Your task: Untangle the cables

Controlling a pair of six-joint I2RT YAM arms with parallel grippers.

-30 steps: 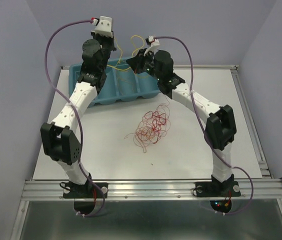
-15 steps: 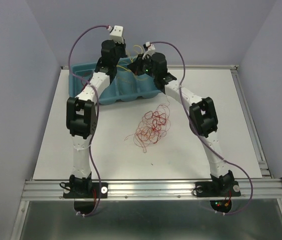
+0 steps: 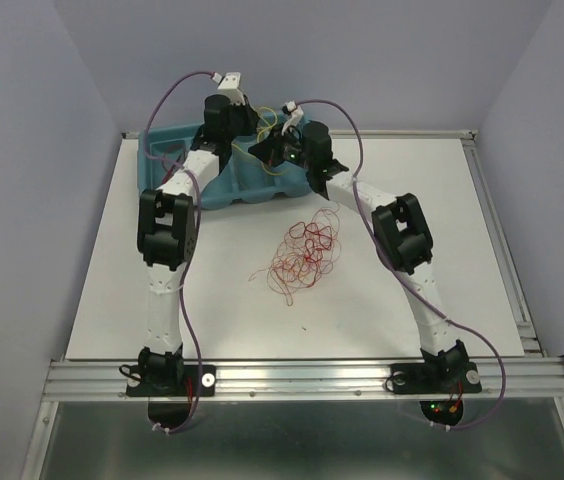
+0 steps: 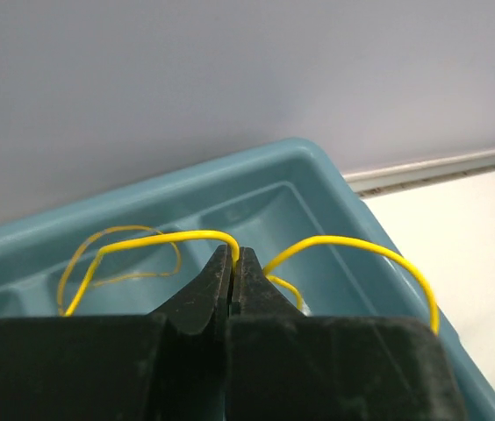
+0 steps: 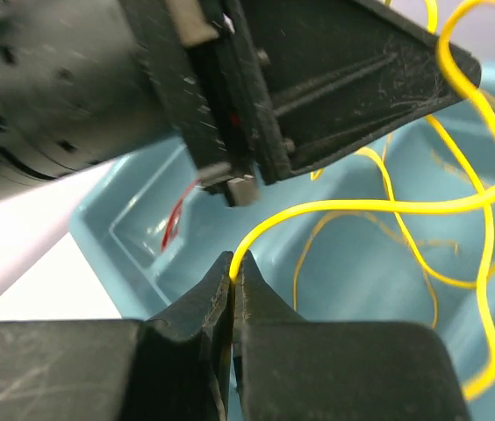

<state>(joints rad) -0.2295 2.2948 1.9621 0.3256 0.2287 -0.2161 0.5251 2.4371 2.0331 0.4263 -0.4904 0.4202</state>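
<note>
A tangle of thin red and orange cables (image 3: 304,250) lies on the white table. My left gripper (image 3: 245,135) and right gripper (image 3: 265,148) hang close together over the teal tray (image 3: 167,142) at the back. Each is shut on a yellow cable (image 3: 270,125). In the left wrist view the gripper (image 4: 235,255) pinches the yellow cable (image 4: 151,240) above the tray (image 4: 318,167). In the right wrist view the gripper (image 5: 233,262) pinches the yellow cable (image 5: 362,209), with the left gripper body just above. More yellow loops (image 5: 484,289) hang over the tray, and a red cable (image 5: 175,219) lies in one compartment.
The teal tray (image 5: 120,241) has several compartments and stands at the back of the table against the wall. A metal rail (image 3: 497,240) runs along the table's right edge. The purple arm cords (image 3: 177,85) arch above both wrists.
Both arms have stretched further back over the tray, and the two grippers have come lower and closer together with the yellow cable. The red tangle has not moved.
</note>
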